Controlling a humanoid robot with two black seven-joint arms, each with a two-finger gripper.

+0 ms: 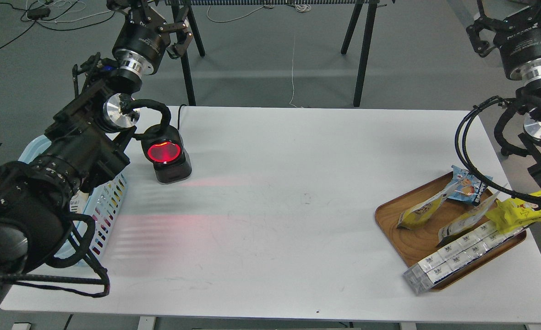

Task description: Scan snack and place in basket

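Yellow-fronted, with a white part, the small stand-up snack pouch (420,211) stands upright in the brown wooden tray (391,224) at the right of the white table (279,206), beside a small blue packet (467,185), a bright yellow packet (515,213) and a long silver multipack (458,256). My left claw (160,25) is raised above the far left corner, fingers apart and empty. My right claw (483,30) is raised too; it is open. The light blue slotted plastic basket (107,201) sits at the left edge under my left arm, near the black scanner (167,158), whose window glows red.

Even bright light; scanner (165,153) window glows red, tinting the table (270,220).
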